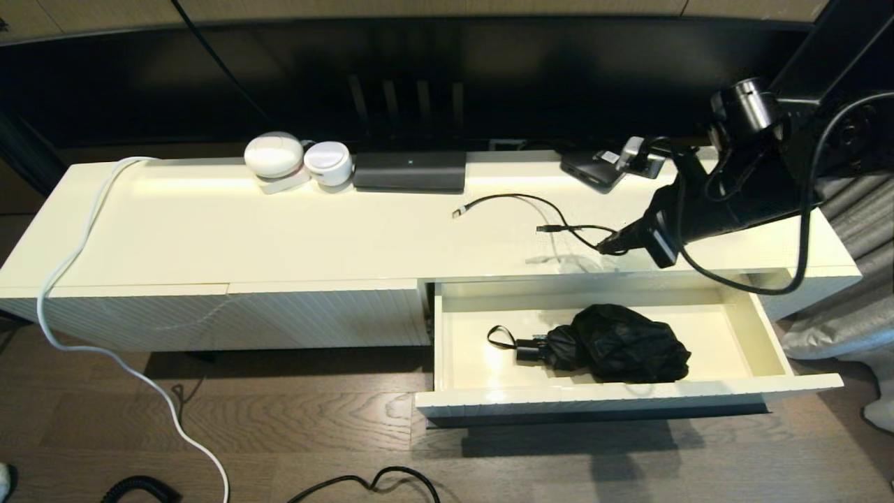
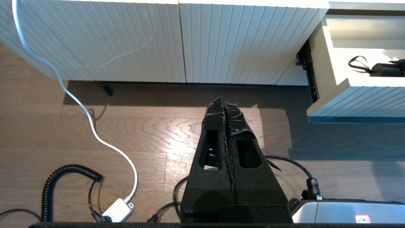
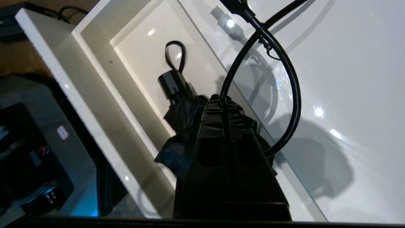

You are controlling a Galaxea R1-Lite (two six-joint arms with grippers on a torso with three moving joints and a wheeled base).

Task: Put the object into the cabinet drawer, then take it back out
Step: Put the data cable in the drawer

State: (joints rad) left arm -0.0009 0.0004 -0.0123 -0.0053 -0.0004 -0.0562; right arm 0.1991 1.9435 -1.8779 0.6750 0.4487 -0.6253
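Observation:
The cabinet drawer (image 1: 761, 328) is pulled out at the right of the cream cabinet, its ribbed front (image 2: 354, 101) facing the floor side. A folded black umbrella (image 1: 614, 346) lies inside it, with its handle and wrist loop pointing left. My right gripper (image 1: 606, 246) hovers shut on a thin black cable over the cabinet top, just behind the drawer's back edge and above the umbrella. In the right wrist view its fingertips (image 3: 223, 99) are pressed together, with the umbrella (image 3: 182, 114) below and the drawer (image 3: 95, 72) beyond. My left gripper (image 2: 224, 103) is parked low over the wooden floor, shut.
A thin black cable is held over the cabinet top in the right gripper. A black box (image 1: 410, 171) and two white round devices (image 1: 274, 155) stand at the back. A white cable (image 1: 77, 251) hangs over the left end. Ribbed closed panels (image 1: 244, 318) are to the left of the drawer.

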